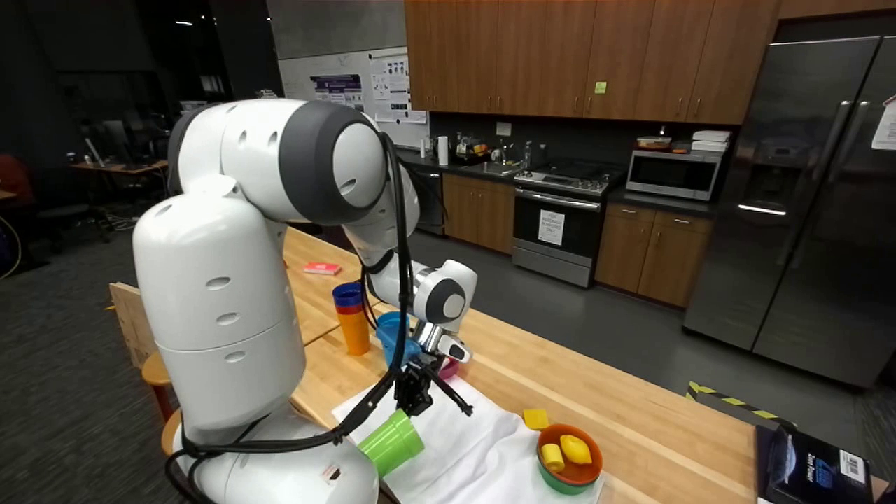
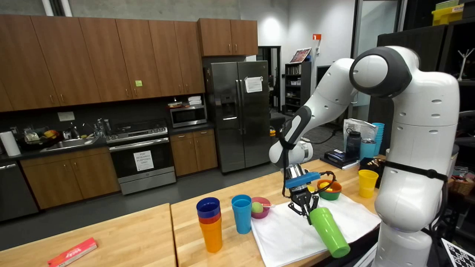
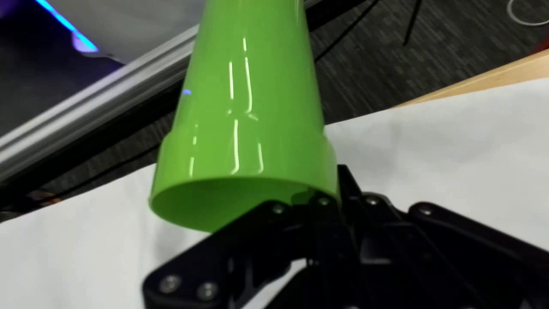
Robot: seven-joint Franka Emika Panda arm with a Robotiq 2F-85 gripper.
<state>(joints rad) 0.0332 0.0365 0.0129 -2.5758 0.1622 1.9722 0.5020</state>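
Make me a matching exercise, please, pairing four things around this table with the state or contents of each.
Column one:
1. Glossy lime-green plastic cup
2. Round pink bowl
3. Round orange-and-green bowl
4. Multicoloured stack of tapered plastic cups

Column two:
A. Stands upright, dark blue uppermost
B. Holds a yellow lemon-shaped item
C. Tilted, its rim clamped in the black gripper
D. Holds a light-green ball-shaped item

Right pairs: 1-C, 2-D, 3-B, 4-A

Plain green is being shown on the cup (image 3: 248, 111) at the black claw (image 3: 335, 193), white on the cloth (image 2: 282, 231) beneath.
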